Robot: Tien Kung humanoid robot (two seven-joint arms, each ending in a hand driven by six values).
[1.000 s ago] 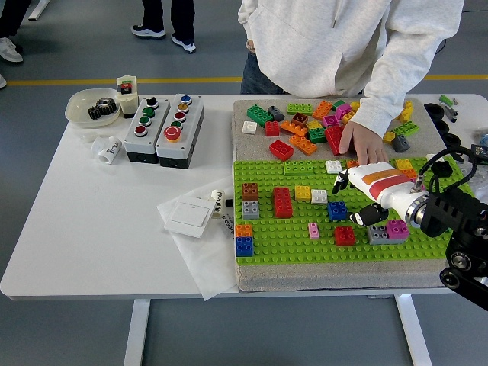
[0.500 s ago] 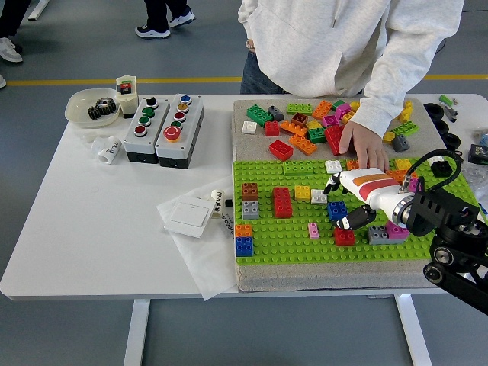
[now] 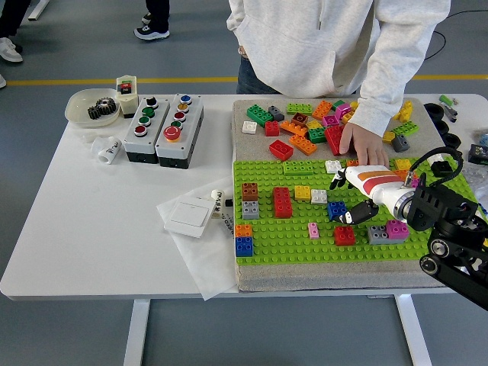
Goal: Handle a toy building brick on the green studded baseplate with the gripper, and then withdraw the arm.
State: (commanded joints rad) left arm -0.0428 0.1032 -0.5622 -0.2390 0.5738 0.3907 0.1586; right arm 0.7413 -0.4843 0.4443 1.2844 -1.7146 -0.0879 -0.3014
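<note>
Green baseplate (image 3: 290, 236) with my right hand (image 3: 358, 194) over it.
My fingers spread, gripping nothing, above the blue brick (image 3: 336, 210); person's hand (image 3: 363, 143) rests behind.

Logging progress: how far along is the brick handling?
Done: right hand has reached over the green baseplate. In hand: its fingers hover by the blue brick; I can't tell if they grip it. Left: handling and withdrawal. A person's hand rests on the far edge.

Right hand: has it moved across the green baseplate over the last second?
Yes. The right hand has shifted left and slightly toward the far side of the green baseplate, now reaching over the blue brick.
</note>
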